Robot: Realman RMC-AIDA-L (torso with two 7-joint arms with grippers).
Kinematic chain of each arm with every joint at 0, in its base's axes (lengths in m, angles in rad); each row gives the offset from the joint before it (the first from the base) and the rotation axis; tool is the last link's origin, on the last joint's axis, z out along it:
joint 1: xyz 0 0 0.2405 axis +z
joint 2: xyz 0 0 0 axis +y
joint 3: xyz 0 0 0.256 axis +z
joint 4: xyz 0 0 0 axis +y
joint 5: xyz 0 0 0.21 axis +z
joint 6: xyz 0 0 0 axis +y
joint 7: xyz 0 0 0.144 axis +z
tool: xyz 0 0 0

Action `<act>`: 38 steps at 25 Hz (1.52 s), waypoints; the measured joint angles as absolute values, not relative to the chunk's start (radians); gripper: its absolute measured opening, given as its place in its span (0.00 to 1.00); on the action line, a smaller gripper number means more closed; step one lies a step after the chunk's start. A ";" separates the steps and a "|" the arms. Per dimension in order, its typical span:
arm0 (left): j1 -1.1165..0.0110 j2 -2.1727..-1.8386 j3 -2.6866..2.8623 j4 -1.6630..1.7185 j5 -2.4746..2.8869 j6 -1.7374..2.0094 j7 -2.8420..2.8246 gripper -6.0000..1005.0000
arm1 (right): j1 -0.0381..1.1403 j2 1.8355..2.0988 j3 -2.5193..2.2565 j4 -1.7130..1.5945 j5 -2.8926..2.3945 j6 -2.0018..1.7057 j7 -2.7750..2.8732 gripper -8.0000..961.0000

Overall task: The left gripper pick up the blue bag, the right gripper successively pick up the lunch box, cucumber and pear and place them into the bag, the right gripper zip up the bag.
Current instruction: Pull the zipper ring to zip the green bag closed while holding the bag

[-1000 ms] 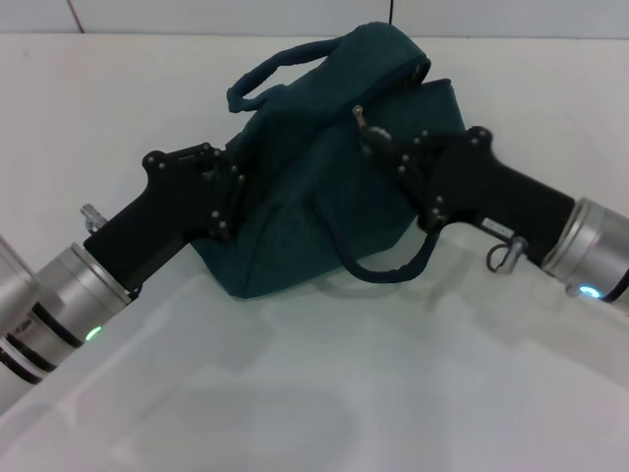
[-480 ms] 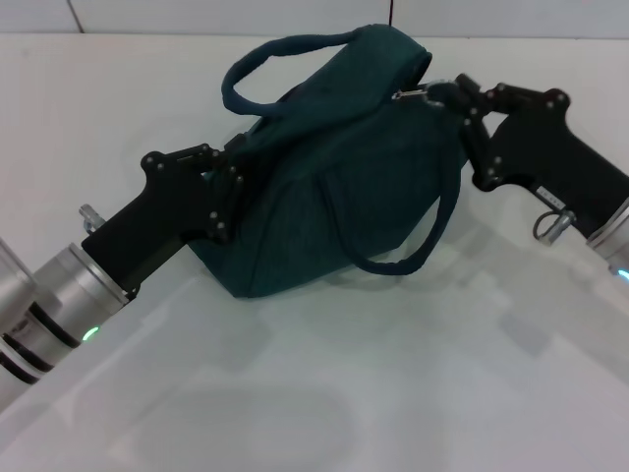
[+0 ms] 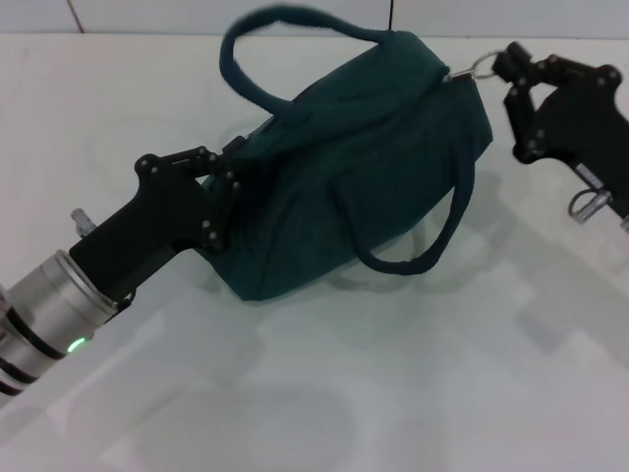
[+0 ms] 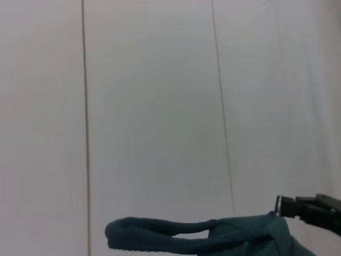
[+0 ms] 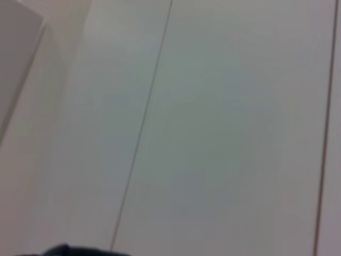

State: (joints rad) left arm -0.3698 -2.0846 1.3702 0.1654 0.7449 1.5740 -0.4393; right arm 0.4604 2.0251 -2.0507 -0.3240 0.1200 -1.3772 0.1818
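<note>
Teal blue bag point(image 3: 364, 167) looks zipped. Left end effector point(image 3: 228, 175) clenched on bag's left end; right end effector point(image 3: 503, 69) grasping zip ring point(image 3: 480, 67). Task nearly done.

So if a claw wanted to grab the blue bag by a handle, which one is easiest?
Probably the far handle: it arches up over the top of the blue bag with open space underneath, so a claw could come from above and close round the strap. The near handle droops against the bag's side. The left claw grips the left end; the right claw holds the zip ring.
</note>
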 joint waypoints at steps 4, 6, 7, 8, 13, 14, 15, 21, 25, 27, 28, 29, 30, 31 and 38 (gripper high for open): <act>-0.369 -2.069 1.370 0.172 0.771 1.607 -0.495 0.03 | 0.451 2.022 -2.013 -0.323 0.120 -1.385 0.167 0.04; -0.370 -2.058 1.371 0.174 0.782 1.621 -0.530 0.03 | 0.447 2.020 -1.997 -0.321 0.120 -1.386 0.166 0.04; -0.369 -2.053 1.371 0.175 0.784 1.626 -0.551 0.03 | 0.446 2.020 -1.989 -0.318 0.120 -1.387 0.166 0.04; -0.369 -2.053 1.371 0.175 0.784 1.626 -0.551 0.03 | 0.445 2.019 -1.984 -0.316 0.120 -1.387 0.166 0.04; -0.368 -2.048 1.364 0.175 0.783 1.629 -0.573 0.03 | 0.447 2.017 -1.954 -0.278 0.126 -1.385 0.165 0.04; -0.369 -2.047 1.364 0.175 0.783 1.629 -0.577 0.03 | 0.449 2.017 -1.951 -0.274 0.125 -1.383 0.166 0.04; -0.370 -2.046 1.364 0.175 0.783 1.629 -0.582 0.03 | 0.449 2.017 -1.950 -0.273 0.124 -1.381 0.166 0.04; -0.381 -2.065 1.320 0.198 0.735 1.627 -0.726 0.01 | 0.450 2.019 -1.966 -0.281 0.114 -1.386 0.166 0.04; -0.381 -2.086 1.294 0.228 0.718 1.628 -0.773 0.04 | 0.452 2.020 -1.971 -0.283 0.103 -1.386 0.166 0.04; -0.388 -2.089 1.313 0.251 0.723 1.630 -0.791 0.05 | 0.452 2.021 -1.971 -0.284 0.102 -1.386 0.167 0.04; -0.397 -2.087 1.331 0.267 0.731 1.629 -0.819 0.05 | 0.452 2.021 -1.971 -0.285 0.102 -1.386 0.167 0.04; -0.407 -2.085 1.345 0.280 0.740 1.625 -0.845 0.06 | 0.452 2.021 -1.971 -0.285 0.102 -1.387 0.167 0.04; -0.423 -2.080 1.362 0.299 0.754 1.616 -0.890 0.07 | 0.452 2.021 -1.971 -0.286 0.102 -1.387 0.167 0.04; -0.443 -2.072 1.372 0.320 0.782 1.604 -0.950 0.07 | 0.452 2.021 -1.971 -0.286 0.102 -1.387 0.167 0.04; -0.546 -2.044 1.371 0.522 0.985 1.466 -1.302 0.41 | 0.454 2.020 -1.971 -0.289 0.101 -1.392 0.166 0.04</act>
State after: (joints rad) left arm -0.5457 -2.0435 1.3713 0.5222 0.9851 1.4655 -1.3018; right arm 0.4540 2.0201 -1.9712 -0.2886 0.1011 -1.3923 0.1664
